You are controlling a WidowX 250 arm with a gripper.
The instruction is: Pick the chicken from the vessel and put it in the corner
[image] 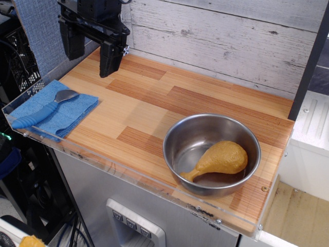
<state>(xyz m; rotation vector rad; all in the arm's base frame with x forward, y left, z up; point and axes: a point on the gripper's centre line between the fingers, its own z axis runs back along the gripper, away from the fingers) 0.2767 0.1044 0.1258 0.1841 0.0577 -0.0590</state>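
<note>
The golden-brown toy chicken drumstick [222, 158] lies inside the shiny steel bowl [181, 135] at the front right of the wooden tabletop, its thin bone tip pointing front-left. My gripper [91, 52] hangs open and empty at the back left, far from the bowl, with black fingers [110, 57] pointing down well above the wood. The corner [132, 59], where the blue-grey fabric panel [38, 31] meets the whitewashed plank wall [216, 36], lies right beside the gripper.
A blue cloth [61, 110] with a blue-handled spoon [43, 114] lies at the front-left corner. A dark upright post [308, 64] stands at the back right. A clear acrylic lip [123, 167] runs along the table's front edge.
</note>
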